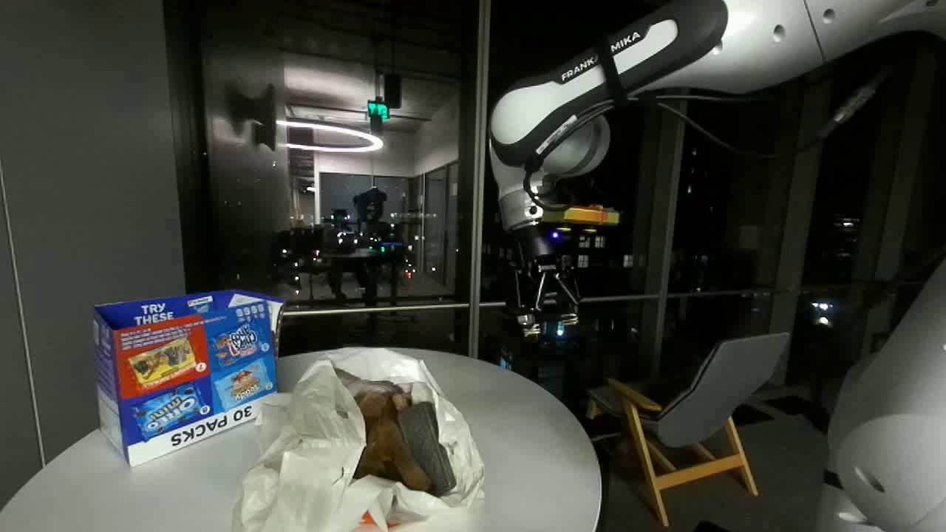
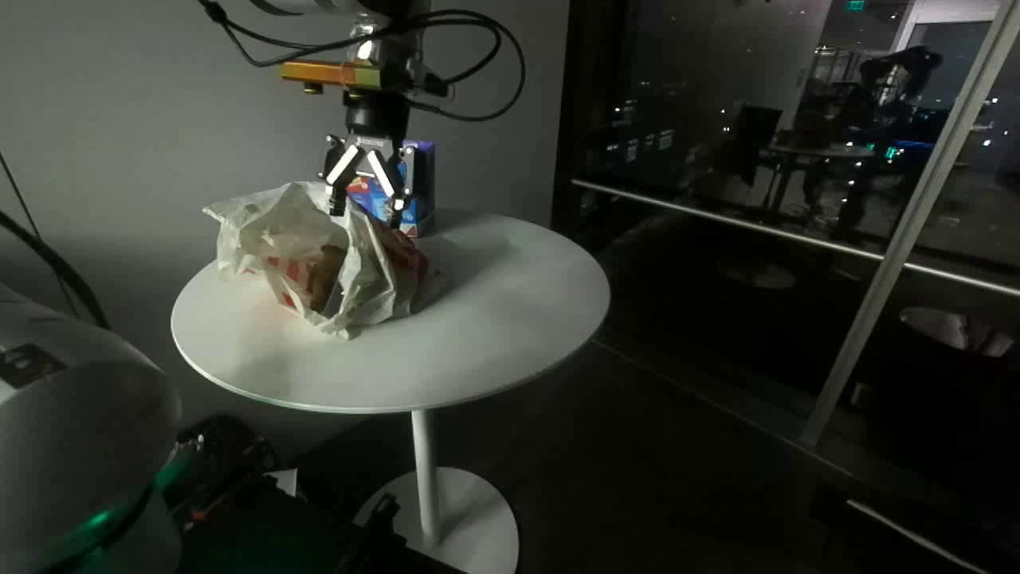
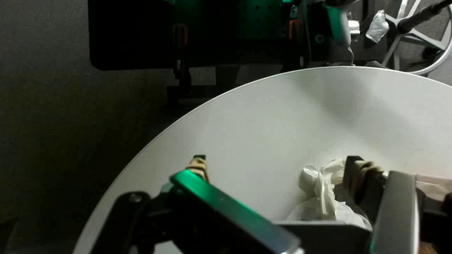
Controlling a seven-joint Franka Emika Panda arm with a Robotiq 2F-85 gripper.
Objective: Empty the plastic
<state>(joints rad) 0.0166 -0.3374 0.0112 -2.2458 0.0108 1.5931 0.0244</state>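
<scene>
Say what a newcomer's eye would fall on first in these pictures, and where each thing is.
The crumpled white bag draws the eye first, open on the round table with a brown item and a dark grey item inside. In an exterior view, the bright blue box stands left of the bag. Above the table hangs the black hand, jaws apart.

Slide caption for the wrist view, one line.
Wrist view: the open gripper, above a round white table, partly hides a crumpled white bag.
</scene>
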